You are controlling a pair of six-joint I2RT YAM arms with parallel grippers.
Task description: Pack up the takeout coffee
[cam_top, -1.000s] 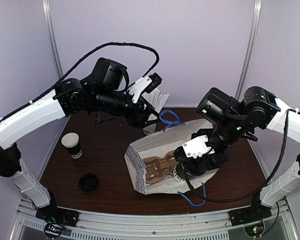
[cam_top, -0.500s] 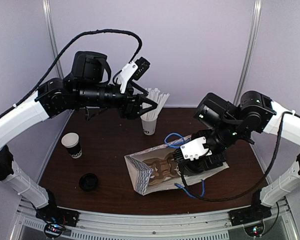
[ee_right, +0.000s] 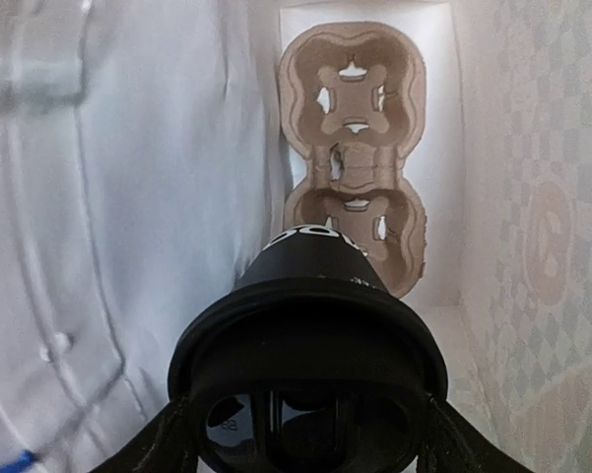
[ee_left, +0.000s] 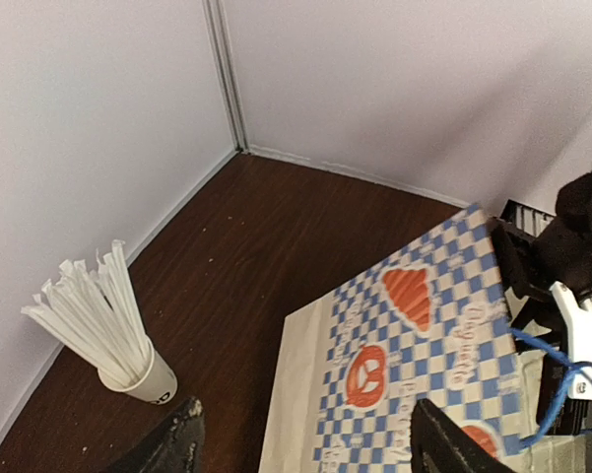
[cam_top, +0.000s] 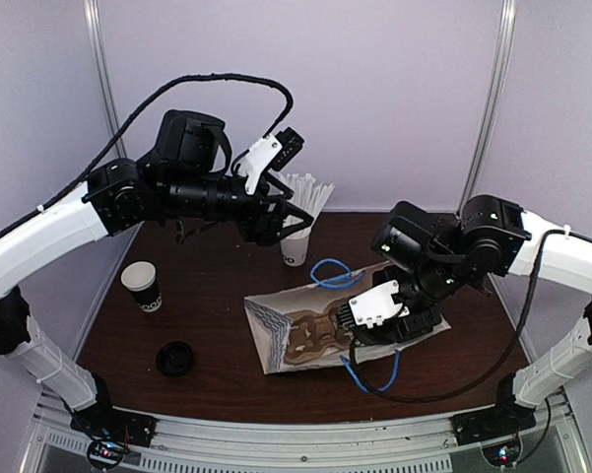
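From above, the right hand (cam_top: 353, 321) is reaching inside a paper bag (cam_top: 276, 330) that is standing upright on the table (cam_top: 217, 296). A brown carrier (cam_top: 310, 335) is showing inside it. The coffee is hard to tell from the dark hand here. The left hand (cam_top: 288, 219) is hanging in the air over the far side of the table, just in front of a cup of straws (cam_top: 300, 197). A lidless cup (cam_top: 141, 286) is standing near the left edge, and a loose black lid (cam_top: 174, 358) is lying nearer the front.

From the left wrist, that hand's fingers (ee_left: 182, 443) are standing spread with nothing between them. The checkered bag is standing below, with the straws off to the left.

From the right wrist, the coffee (ee_right: 310, 296) is filling the lower middle, lying inside the bag (lid end toward the camera). It is a black cup with a black plastic lid and a sliver of white lettering on its side. The right hand is pinching it from both sides, and its base is pointing at the carrier deeper in the bag.
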